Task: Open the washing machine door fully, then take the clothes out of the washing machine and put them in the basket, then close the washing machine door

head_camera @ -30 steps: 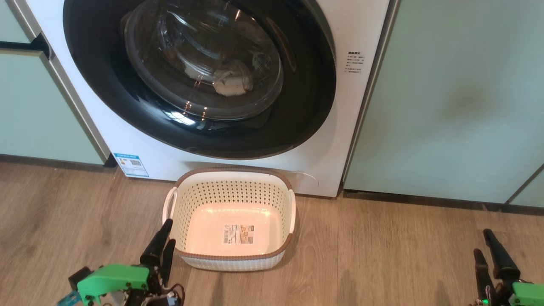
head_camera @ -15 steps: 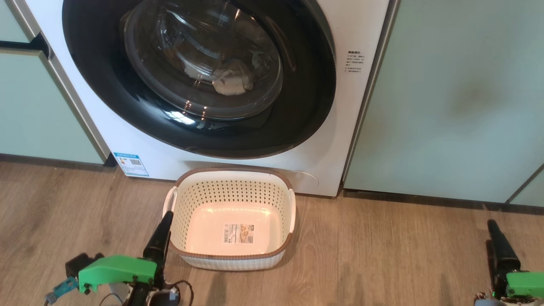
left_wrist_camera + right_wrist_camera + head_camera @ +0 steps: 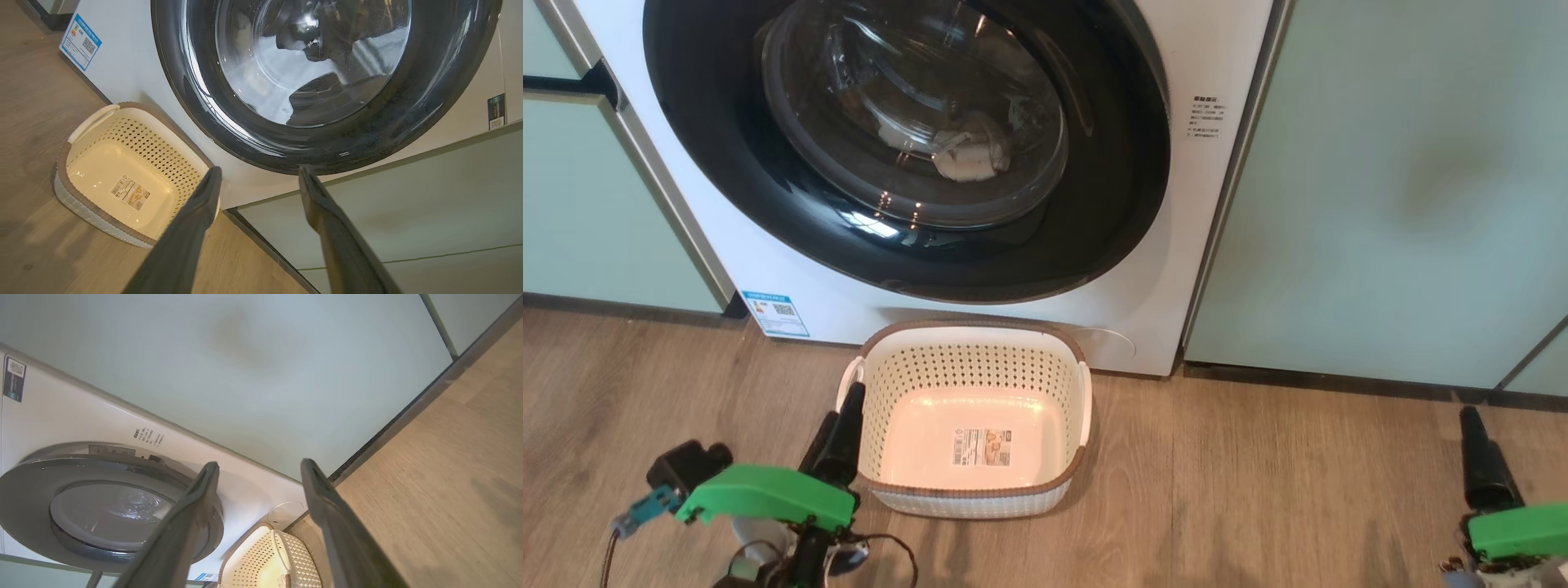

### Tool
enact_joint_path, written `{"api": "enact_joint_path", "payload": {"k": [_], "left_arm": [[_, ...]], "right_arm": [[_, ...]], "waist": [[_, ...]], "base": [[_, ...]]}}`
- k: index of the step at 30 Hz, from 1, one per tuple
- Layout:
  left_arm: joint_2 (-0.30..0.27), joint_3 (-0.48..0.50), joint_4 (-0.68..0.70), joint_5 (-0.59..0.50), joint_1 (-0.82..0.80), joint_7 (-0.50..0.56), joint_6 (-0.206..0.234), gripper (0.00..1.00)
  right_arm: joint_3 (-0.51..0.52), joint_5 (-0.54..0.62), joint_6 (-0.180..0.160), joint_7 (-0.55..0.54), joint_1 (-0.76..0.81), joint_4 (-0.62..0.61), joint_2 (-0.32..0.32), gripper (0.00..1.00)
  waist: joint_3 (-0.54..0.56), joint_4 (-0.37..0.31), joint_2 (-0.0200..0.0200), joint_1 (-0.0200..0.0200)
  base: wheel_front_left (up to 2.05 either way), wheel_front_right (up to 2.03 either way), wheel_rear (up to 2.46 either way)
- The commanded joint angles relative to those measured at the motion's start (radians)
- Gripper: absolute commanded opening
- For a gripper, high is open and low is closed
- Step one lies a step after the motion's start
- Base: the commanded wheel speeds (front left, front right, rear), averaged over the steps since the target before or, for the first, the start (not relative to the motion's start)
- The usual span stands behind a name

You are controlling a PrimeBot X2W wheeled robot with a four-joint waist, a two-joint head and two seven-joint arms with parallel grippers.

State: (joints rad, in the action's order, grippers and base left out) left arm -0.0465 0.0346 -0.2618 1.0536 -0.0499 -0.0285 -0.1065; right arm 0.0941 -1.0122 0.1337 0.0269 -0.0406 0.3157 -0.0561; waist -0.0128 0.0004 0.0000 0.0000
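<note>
My left end effector (image 3: 259, 170) and right end effector (image 3: 259, 463) hang spread, empty. The washing machine door (image 3: 727, 163) looks shut above the basket (image 3: 972, 327); it is stiff, glossy and likely slippery, so I'd hook its right edge.

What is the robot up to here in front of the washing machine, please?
It looks to be at the start of unloading laundry. The washing machine door appears shut, with the clothes visible through its glass. The basket sits empty on the floor just in front of the washing machine. The left gripper is open by the basket's left side, and the right gripper is open off to the right. Neither holds anything.
</note>
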Motion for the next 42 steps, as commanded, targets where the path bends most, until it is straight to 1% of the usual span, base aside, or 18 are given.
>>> {"api": "enact_joint_path", "payload": {"k": [1, 7, 15, 20, 21, 25, 34, 42], "left_arm": [[-0.010, 0.019, 0.042, -0.039, -0.053, -0.014, 0.004, 1.00], [-0.019, -0.003, 0.064, -0.175, -0.054, -0.032, 0.022, 1.00], [-0.040, -0.046, 0.078, -0.316, -0.055, -0.056, 0.048, 1.00], [-0.054, -0.073, 0.082, -0.381, -0.058, -0.070, 0.058, 1.00], [-0.059, -0.082, 0.084, -0.405, -0.060, -0.076, 0.063, 1.00], [-0.069, -0.099, 0.086, -0.452, -0.061, -0.088, 0.073, 1.00], [-0.086, -0.133, 0.090, -0.550, -0.069, -0.115, 0.081, 1.00], [-0.090, -0.148, 0.088, -0.611, -0.075, -0.135, 0.075, 1.00]], "right_arm": [[-0.003, 0.043, -0.001, 0.015, -0.060, -0.037, -0.014, 1.00], [-0.005, 0.187, -0.001, 0.033, -0.060, -0.041, -0.009, 1.00], [-0.002, 0.304, -0.002, 0.057, -0.067, -0.026, 0.000, 1.00], [-0.006, 0.369, -0.002, 0.072, -0.071, -0.021, 0.003, 1.00], [-0.009, 0.396, -0.002, 0.077, -0.071, -0.019, 0.004, 1.00], [-0.020, 0.447, -0.002, 0.089, -0.072, -0.015, 0.005, 1.00], [-0.041, 0.551, -0.002, 0.116, -0.078, -0.002, 0.007, 1.00], [-0.061, 0.637, -0.002, 0.137, -0.082, 0.000, 0.007, 1.00]], "waist": [[0.000, 0.000, 0.0000, 0.0000], [0.001, -0.002, 0.0000, 0.0000], [0.002, -0.002, 0.0000, 0.0000], [0.004, -0.002, 0.0000, 0.0000], [0.005, -0.001, 0.0000, 0.0000], [0.007, -0.001, 0.0000, 0.0000], [0.007, -0.001, 0.0000, 0.0000], [0.007, -0.002, 0.0000, 0.0000]], "base": [[0.00, 0.00, 0.00], [0.00, 0.00, 0.00], [0.00, 0.00, 0.00], [0.00, 0.00, 0.00], [0.00, 0.00, 0.00], [0.00, 0.00, 0.00], [0.00, 0.00, 0.00], [0.00, 0.00, 0.00]]}}
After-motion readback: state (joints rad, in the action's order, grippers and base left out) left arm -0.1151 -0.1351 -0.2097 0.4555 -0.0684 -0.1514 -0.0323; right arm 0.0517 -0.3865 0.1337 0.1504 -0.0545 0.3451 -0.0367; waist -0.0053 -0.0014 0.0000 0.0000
